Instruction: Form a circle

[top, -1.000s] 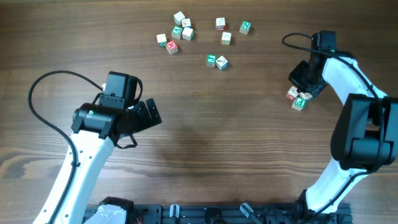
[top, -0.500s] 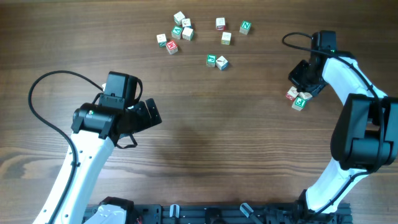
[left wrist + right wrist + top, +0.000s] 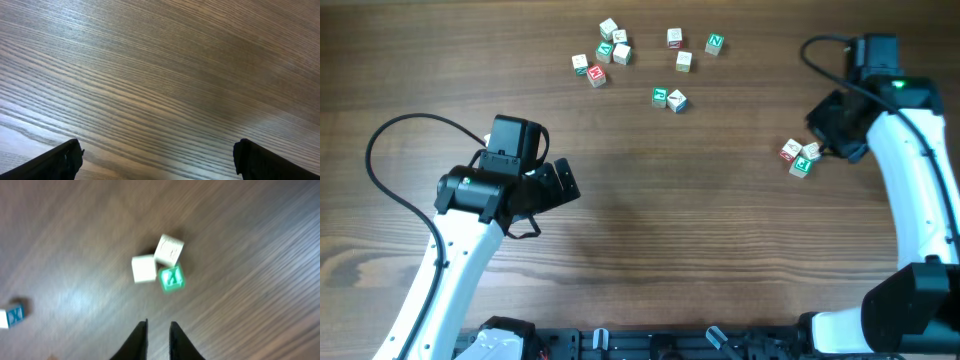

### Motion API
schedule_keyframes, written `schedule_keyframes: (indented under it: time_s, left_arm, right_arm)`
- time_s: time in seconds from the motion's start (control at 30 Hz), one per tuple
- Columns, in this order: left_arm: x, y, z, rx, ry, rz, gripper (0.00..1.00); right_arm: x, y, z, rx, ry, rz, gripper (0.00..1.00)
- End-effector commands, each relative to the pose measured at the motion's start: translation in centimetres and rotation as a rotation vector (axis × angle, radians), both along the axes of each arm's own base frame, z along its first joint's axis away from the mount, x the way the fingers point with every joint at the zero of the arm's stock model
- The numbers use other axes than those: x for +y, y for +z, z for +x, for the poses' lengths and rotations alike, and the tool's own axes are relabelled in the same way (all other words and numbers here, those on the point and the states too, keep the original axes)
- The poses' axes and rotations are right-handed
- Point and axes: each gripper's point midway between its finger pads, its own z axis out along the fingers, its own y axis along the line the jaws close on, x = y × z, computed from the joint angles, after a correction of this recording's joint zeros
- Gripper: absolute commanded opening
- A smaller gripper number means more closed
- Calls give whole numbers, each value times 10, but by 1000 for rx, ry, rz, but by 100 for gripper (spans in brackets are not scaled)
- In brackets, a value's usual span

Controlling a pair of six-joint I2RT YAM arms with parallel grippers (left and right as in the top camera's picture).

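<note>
Three letter cubes (image 3: 801,158), lettering blurred

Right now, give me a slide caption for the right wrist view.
Right gripper, slightly open and empty, near a tight cluster of three letter cubes on the table.

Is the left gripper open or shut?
Open. The left gripper shows its fingertips far apart at the wrist view's lower corners, nothing between them.

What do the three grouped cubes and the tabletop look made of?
The three cubes: likely wood, with pale matte sides and red and green painted letter faces. The tabletop: wood or wood-look laminate, brown with running grain lines and a slight sheen.
</note>
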Motion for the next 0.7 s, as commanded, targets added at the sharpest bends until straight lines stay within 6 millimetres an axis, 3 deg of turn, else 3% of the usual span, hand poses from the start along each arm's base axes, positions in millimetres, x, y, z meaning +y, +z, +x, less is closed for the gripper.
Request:
schedule_keyframes:
  time_s: [0.0,0.07,0.17,0.27,0.37,0.5,0.67]
  left_arm:
    - [1,0,0,0,2,-3,100]
    - [1,0,0,0,2,-3,100]
    - [1,0,0,0,2,-3,99]
    - [1,0,0,0,2,-3,100]
    - [1,0,0,0,2,-3,100]
    - [1,0,0,0,2,-3,100]
    - [1,0,0,0,2,-3,100]
  right_arm:
    - [43,-23,-20,82,53,-3,49]
    - [63,-38,-36,122,47,-36,65]
    - [64,-60,-51,130,-8,-128,82]
    - [63,-80,-47,96,-21,-113,83]
    - [51,-80,-29,59,103,-130,86]
    - [15,-79,-13,44,187,-159,85]
    - [4,-83,-14,56,211,-150,81]
